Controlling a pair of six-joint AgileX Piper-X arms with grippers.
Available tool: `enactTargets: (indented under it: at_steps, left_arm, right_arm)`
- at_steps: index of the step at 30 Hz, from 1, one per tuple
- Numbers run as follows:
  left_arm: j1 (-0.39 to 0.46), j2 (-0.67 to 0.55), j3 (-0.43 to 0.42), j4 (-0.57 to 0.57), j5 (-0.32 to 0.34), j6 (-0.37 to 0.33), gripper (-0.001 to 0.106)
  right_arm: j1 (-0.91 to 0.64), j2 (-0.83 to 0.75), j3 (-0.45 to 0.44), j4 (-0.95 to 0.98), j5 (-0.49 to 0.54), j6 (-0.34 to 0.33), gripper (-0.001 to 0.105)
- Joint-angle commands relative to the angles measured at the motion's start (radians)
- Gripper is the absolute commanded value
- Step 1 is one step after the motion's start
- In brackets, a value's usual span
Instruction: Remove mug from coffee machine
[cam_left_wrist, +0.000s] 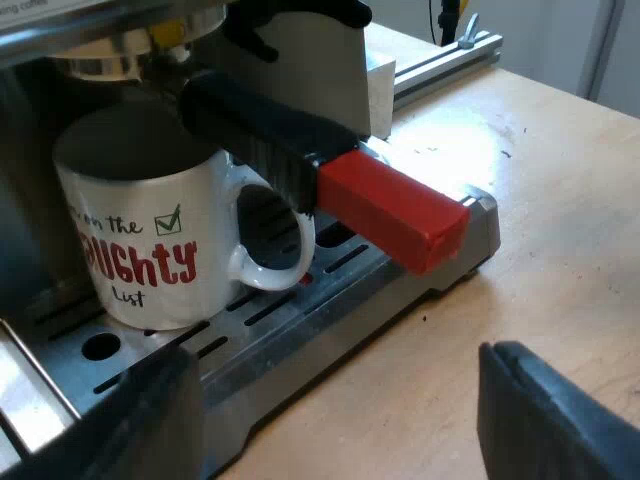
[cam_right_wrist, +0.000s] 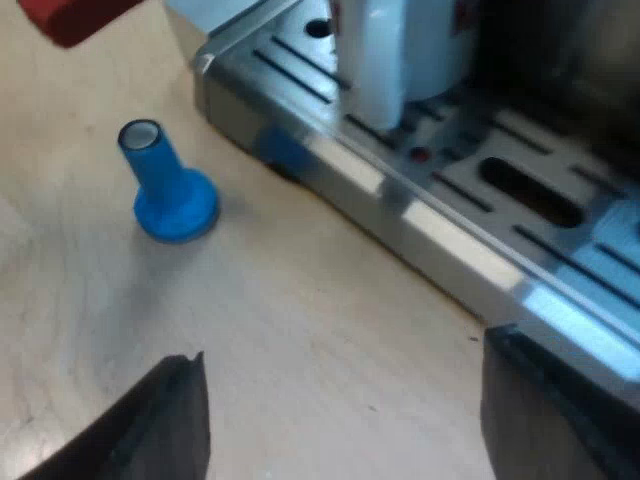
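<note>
A white mug (cam_left_wrist: 150, 250) with red lettering and a green check mark stands on the machine's metal drip tray (cam_left_wrist: 300, 320), under the locked holder. The holder's dark handle (cam_left_wrist: 260, 135) with its red end (cam_left_wrist: 395, 210) passes just above the mug's handle (cam_left_wrist: 280, 255). My left gripper (cam_left_wrist: 340, 420) is open, low in front of the drip tray, a short way from the mug. My right gripper (cam_right_wrist: 345, 410) is open over the wooden table beside the drip tray (cam_right_wrist: 450, 250), with the mug (cam_right_wrist: 395, 50) standing on the tray beyond it. Neither gripper holds anything.
A blue tamper (cam_right_wrist: 165, 185) stands upright on the wooden table close to the tray's edge. An aluminium rail (cam_left_wrist: 445, 60) lies on the table beyond the machine. Bare wooden table (cam_left_wrist: 540, 220) spreads out past the tray's corner.
</note>
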Motion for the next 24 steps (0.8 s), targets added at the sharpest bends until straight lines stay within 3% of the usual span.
enactTargets:
  at_steps: [1, 7, 17, 24]
  left_arm:
    - [-0.002, -0.001, -0.003, 0.0, 0.003, 0.0, 0.061]
    - [-0.002, -0.001, 0.013, 0.005, -0.004, 0.0, 0.061]
    - [-0.002, 0.004, 0.051, -0.02, -0.018, 0.0, 0.061]
    - [-0.002, 0.004, 0.051, -0.02, -0.018, 0.0, 0.061]
  right_arm:
    - [0.057, 0.037, 0.044, -0.224, 0.067, 0.031, 0.06]
    - [0.128, 0.157, 0.11, -0.481, 0.144, 0.046, 0.06]
    - [0.146, 0.383, 0.111, -0.747, 0.213, 0.048, 0.06]
    - [0.146, 0.523, 0.111, -0.899, 0.308, 0.094, 0.06]
